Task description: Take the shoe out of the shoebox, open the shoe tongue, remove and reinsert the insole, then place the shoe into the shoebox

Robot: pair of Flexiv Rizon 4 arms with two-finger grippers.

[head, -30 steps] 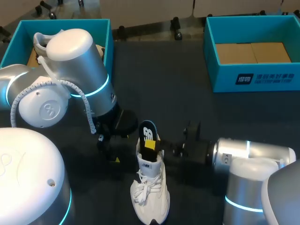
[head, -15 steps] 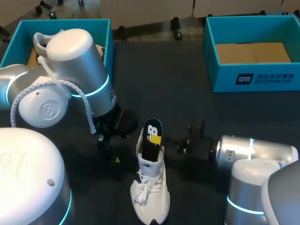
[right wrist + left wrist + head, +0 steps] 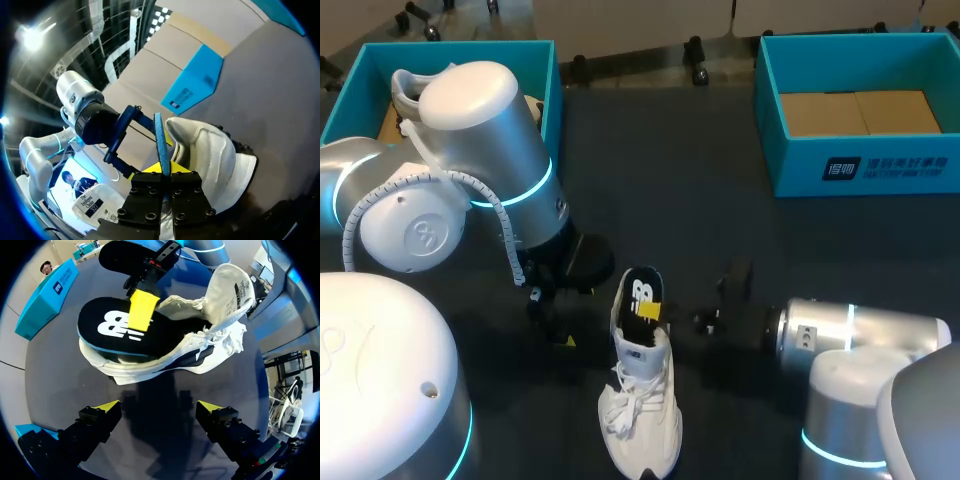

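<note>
1. White shoe point(image 3: 640, 400) stands on the dark desk point(image 3: 720, 200) near the middle, its toe at the near end and its tongue point(image 3: 231, 287) folded back.
2. Our right pincer point(image 3: 648, 311) is clamped narrow on the black insole point(image 3: 640, 290). The insole's heel end juts up out of the shoe's opening.
3. Since half a second ago the insole has dropped a little and shifted left, deeper into the shoe. Our right arm has come left with it.
4. Our left pincer point(image 3: 157, 407) hangs spread wide just left of the shoe, touching nothing, where it was before.
5. One teal shoebox point(image 3: 548, 80) sits at the far left and a second shoebox point(image 3: 860, 170) at the far right, both unmoved.
</note>
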